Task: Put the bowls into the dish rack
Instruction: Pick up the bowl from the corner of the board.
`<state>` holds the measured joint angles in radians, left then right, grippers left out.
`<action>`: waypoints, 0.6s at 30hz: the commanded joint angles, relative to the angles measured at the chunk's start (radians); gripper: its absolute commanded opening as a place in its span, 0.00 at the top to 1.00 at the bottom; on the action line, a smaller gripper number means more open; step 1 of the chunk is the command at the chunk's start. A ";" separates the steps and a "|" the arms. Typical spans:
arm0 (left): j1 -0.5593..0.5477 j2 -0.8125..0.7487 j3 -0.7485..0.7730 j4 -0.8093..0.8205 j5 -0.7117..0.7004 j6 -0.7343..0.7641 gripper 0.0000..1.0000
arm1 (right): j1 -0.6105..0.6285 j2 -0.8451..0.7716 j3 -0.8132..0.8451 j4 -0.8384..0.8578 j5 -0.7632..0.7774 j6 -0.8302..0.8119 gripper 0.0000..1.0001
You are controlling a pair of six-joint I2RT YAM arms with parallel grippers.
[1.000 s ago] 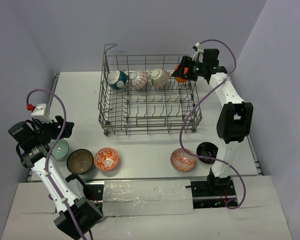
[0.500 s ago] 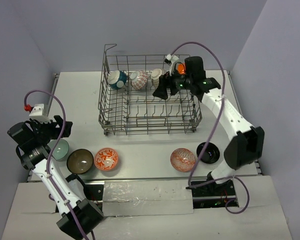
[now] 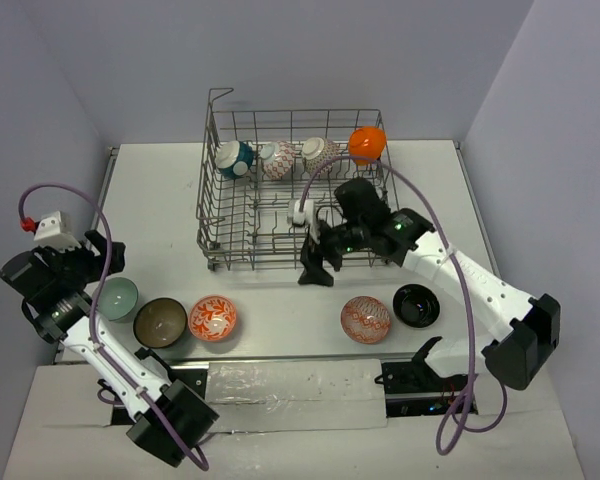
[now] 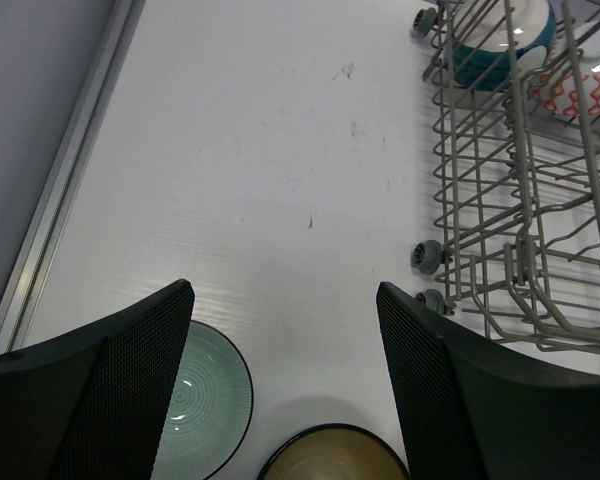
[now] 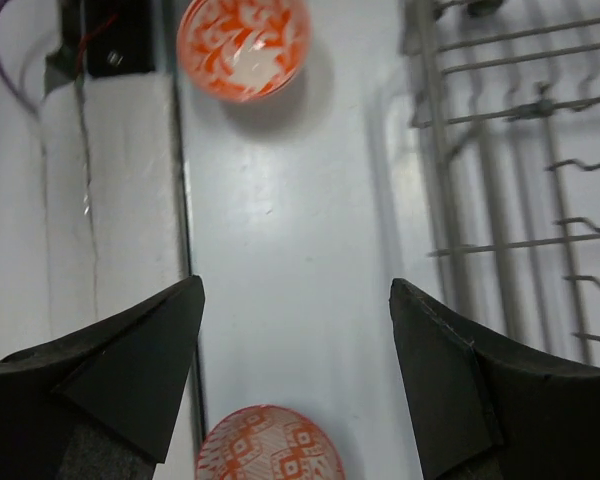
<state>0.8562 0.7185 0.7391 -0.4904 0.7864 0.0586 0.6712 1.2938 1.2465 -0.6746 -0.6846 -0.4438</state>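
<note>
Dish rack (image 3: 208,215) sits far-centre on the surface (image 3: 150,200). Four bowls stand on edge along its back row, teal bowl (image 3: 234,158) through orange-bottomed bowl (image 3: 367,143), probably so more fit. Five others lie in front. Left hand (image 4: 283,290) is wide open and empty above the pale green bowl (image 4: 210,395), likely lining up on it. Right hand (image 5: 295,285) is equally wide and empty, between orange-patterned bowl (image 5: 243,45) and red-patterned bowl (image 5: 270,445); target unclear. Brown bowl (image 4: 332,455) cut by frame edge; black bowl (image 3: 416,304) visible only from above.
</note>
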 commanded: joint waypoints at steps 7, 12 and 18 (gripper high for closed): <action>0.023 0.036 0.078 0.013 -0.050 -0.002 0.20 | 0.270 -0.048 -0.117 -0.006 0.138 -0.118 0.18; 0.023 0.056 0.133 0.030 -0.104 0.032 0.20 | 0.356 0.024 -0.081 0.006 0.146 -0.137 0.18; 0.023 0.143 0.242 0.000 -0.101 0.047 0.20 | 0.407 0.162 0.017 0.004 0.093 -0.159 0.19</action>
<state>0.8722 0.8207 0.9100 -0.4965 0.6914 0.0849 1.0615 1.4212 1.1919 -0.6918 -0.5610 -0.5755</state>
